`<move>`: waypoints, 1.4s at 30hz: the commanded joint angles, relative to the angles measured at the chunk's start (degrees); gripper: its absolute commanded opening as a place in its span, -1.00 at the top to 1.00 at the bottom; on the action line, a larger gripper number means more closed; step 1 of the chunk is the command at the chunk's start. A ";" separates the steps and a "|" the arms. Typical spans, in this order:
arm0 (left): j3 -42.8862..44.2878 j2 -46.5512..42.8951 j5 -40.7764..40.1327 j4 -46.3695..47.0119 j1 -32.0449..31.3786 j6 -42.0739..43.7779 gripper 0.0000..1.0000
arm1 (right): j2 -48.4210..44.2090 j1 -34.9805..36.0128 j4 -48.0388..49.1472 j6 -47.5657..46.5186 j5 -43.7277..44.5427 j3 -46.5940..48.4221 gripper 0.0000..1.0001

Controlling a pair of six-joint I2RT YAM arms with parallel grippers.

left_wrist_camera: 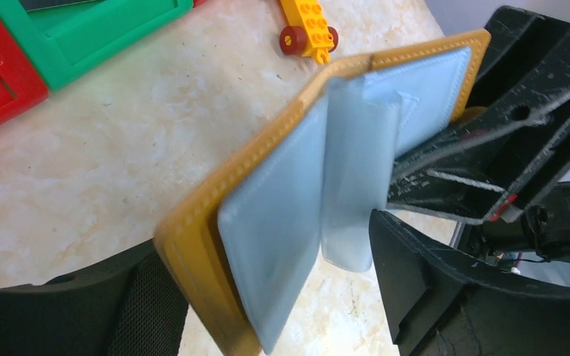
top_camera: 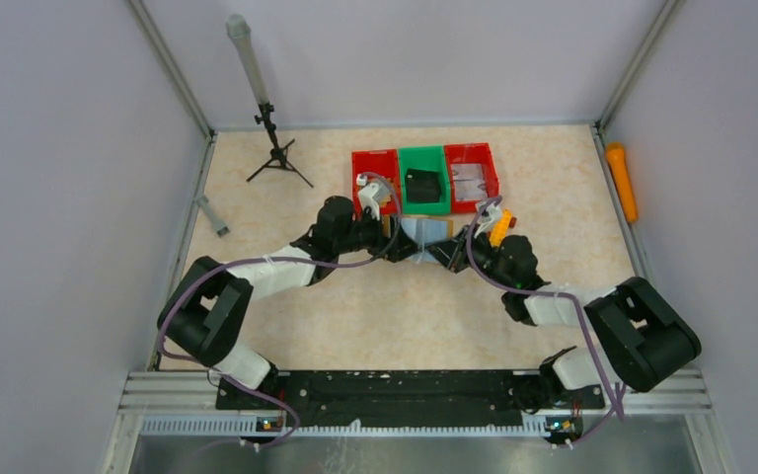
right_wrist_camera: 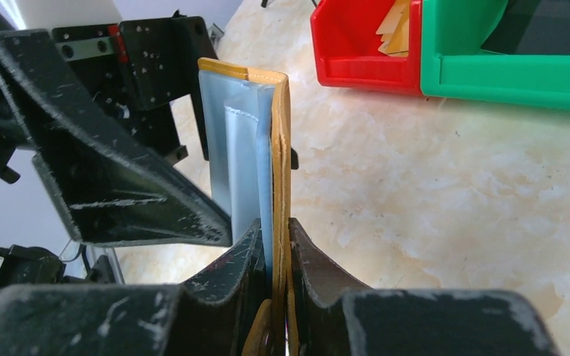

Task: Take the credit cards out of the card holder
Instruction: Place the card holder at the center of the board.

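Right claw (right_wrist_camera: 276, 239) pinches the wallet (right_wrist_camera: 280, 141) by its brown side and holds it up open, over the table (right_wrist_camera: 453, 185). Our left claw (left_wrist_camera: 267, 245) gapes wide close by the grey sleeves (left_wrist_camera: 356, 170), holding nothing. Tan cards (right_wrist_camera: 395, 31) lie in the red bin (right_wrist_camera: 356, 55). We think we are checking for more; we cannot tell if one hides inside. Next, the left claw must nip a sleeve gently.

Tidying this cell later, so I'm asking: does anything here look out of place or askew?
A yellow toy block with red wheels lies loose on the table, close to the open card holder. An orange cylinder lies at the table's right edge. Nothing looks spilled or damaged.
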 commanded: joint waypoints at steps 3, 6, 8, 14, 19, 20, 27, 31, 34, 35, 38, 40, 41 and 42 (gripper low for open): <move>-4.52 -6.54 -0.27 8.05 -0.14 1.27 -0.77 | -0.10 0.19 3.03 0.34 -0.33 2.97 0.72; -5.70 -7.23 0.81 10.83 -0.15 0.98 -0.92 | 0.06 0.21 3.29 0.41 -0.73 2.97 0.73; -5.75 -7.20 0.44 10.65 -0.13 1.03 -0.96 | 0.21 0.19 3.82 0.48 -1.38 2.88 0.72; -0.97 -3.45 -2.46 2.37 -0.16 1.40 -0.77 | 0.86 0.19 7.03 1.39 -3.72 2.62 0.72; 0.05 -3.35 -6.65 -1.34 -0.10 2.00 -0.52 | 0.48 0.19 6.30 1.22 -2.82 2.51 0.69; 0.00 -3.68 -8.20 -2.07 -0.04 2.04 -0.47 | 0.23 0.19 5.84 1.13 -2.27 2.42 0.67; -2.41 -4.24 -8.22 0.90 2.84 -1.82 -0.24 | -1.79 0.19 2.06 -0.11 2.27 2.13 0.62; -3.92 -4.10 -5.38 3.92 5.28 -4.94 -0.21 | -1.95 0.10 1.31 -0.30 2.86 2.21 0.69; -6.73 -6.47 -8.38 5.33 7.39 -7.02 -0.37 | -1.98 0.06 0.65 -0.29 3.33 2.26 0.71; -7.94 -7.75 -9.83 5.54 8.13 -7.49 -0.45 | -2.01 -0.10 0.52 -0.26 3.43 2.21 0.71; -10.93 -10.71 -8.83 9.39 8.88 -7.53 -0.77 | -1.95 -0.16 0.56 -0.07 3.29 2.21 0.72; -11.60 -10.90 -4.42 12.99 8.81 -7.70 -0.96 | -1.80 -0.15 0.73 -0.08 3.13 2.29 0.72; -12.13 -10.60 -2.00 15.91 8.77 -8.02 -0.97 | -1.80 -0.16 0.70 -0.03 3.10 2.24 0.72; -12.87 -10.16 -0.64 18.67 8.78 -8.78 -0.97 | -1.85 -0.23 0.74 -0.03 3.05 2.26 0.72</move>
